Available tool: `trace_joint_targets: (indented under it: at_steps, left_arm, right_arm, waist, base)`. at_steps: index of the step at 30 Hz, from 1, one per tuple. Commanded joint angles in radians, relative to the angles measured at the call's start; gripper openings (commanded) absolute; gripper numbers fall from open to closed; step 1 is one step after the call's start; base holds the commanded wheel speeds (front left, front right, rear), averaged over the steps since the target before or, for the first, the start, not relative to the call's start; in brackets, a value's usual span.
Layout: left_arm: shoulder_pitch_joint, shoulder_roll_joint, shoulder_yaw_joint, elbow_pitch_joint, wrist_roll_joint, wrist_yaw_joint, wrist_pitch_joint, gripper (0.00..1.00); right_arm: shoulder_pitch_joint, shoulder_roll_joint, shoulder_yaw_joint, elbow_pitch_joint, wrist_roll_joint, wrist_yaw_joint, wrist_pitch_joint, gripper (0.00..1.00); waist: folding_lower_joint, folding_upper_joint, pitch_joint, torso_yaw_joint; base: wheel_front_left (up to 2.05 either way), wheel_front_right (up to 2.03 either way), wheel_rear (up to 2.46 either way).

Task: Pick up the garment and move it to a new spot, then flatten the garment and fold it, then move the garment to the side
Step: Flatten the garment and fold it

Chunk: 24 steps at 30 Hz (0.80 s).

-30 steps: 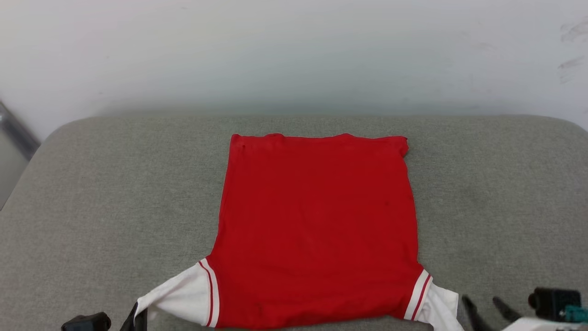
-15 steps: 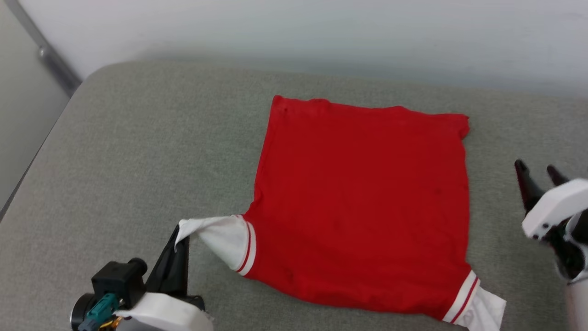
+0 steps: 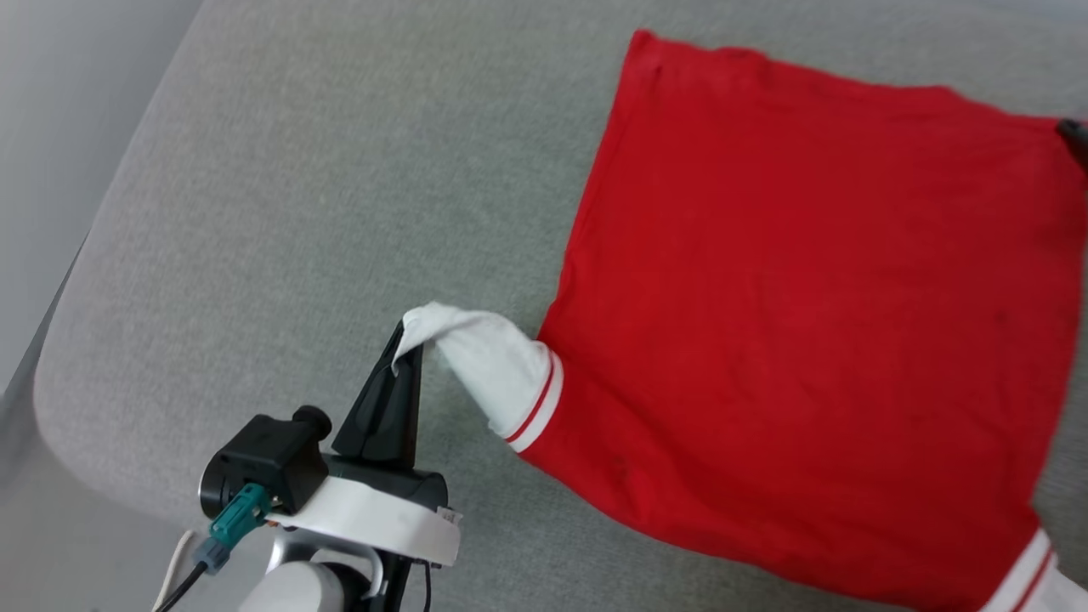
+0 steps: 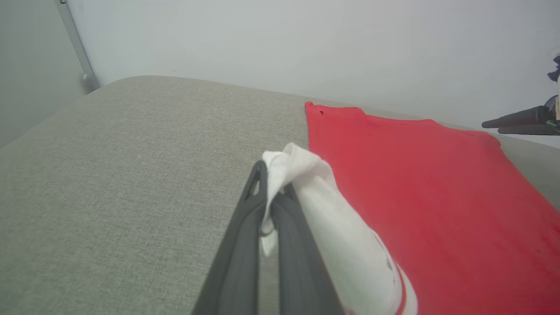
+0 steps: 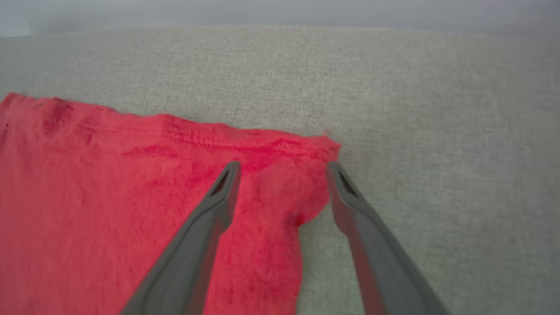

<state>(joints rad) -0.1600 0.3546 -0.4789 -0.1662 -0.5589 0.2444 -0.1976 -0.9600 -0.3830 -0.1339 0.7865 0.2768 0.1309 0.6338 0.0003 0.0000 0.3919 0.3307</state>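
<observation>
Red jersey garment (image 3: 807,297) with white striped-trim sleeves, flat on grey fabric cushion (image 3: 297,212), left gripper (image 3: 405,338) clamped on one sleeve end, right gripper (image 5: 283,167) spread wide at a red corner.

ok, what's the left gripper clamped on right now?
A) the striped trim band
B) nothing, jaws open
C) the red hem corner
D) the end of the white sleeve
D: the left gripper is pinched shut on the bunched end of the white sleeve of the garment, short of the striped trim.
</observation>
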Motion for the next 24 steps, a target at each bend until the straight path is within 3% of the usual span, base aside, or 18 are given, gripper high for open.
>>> trace_joint_targets:
  at_steps: [1, 5, 10, 11, 12, 13, 24]
  left_arm:
    - [-0.019, -0.009, -0.003, 0.005, 0.0, -0.006, -0.008, 0.0]
    - [-0.045, -0.023, -0.006, 0.025, -0.001, -0.023, -0.02, 0.0]
    - [-0.063, -0.034, -0.006, 0.051, -0.003, -0.032, -0.032, 0.0]
    - [-0.066, -0.035, -0.006, 0.056, -0.003, -0.034, -0.034, 0.0]
    - [-0.067, -0.036, -0.006, 0.06, -0.004, -0.036, -0.036, 0.0]
    - [-0.068, -0.037, -0.007, 0.066, -0.005, -0.038, -0.037, 0.0]
    - [-0.003, -0.012, 0.017, 0.118, -0.029, -0.014, -0.025, 0.0]
  right_arm:
    - [-0.025, -0.007, -0.006, 0.009, -0.006, 0.0, 0.021, 1.0]
    - [-0.076, -0.001, -0.034, 0.036, -0.057, 0.0, 0.087, 1.0]
    - [-0.021, 0.047, -0.076, 0.132, -0.09, 0.0, 0.195, 1.0]
    - [-0.005, 0.055, -0.087, 0.154, -0.099, 0.0, 0.221, 0.75]
    - [0.006, 0.062, -0.102, 0.17, -0.106, -0.001, 0.244, 0.09]
    - [0.013, 0.066, -0.11, 0.179, -0.116, -0.001, 0.26, 0.0]
    - [0.006, 0.019, -0.045, 0.007, -0.14, -0.001, 0.199, 0.0]
  waist:
    - [-0.0003, 0.0, 0.067, 0.056]
    - [-0.0003, 0.0, 0.107, 0.072]
    - [-0.0003, 0.0, 0.124, 0.074]
    - [-0.0003, 0.0, 0.122, 0.072]
    - [-0.0003, 0.0, 0.119, 0.071]
    - [-0.0003, 0.0, 0.114, 0.069]
    - [-0.0003, 0.0, -0.038, -0.023]
  base:
    - [0.0, 0.0, 0.0]
    - [0.0, 0.0, 0.0]
    - [0.0, 0.0, 0.0]
    - [0.0, 0.0, 0.0]
    - [0.0, 0.0, 0.0]
    - [0.0, 0.0, 0.0]
    - [0.0, 0.0, 0.0]
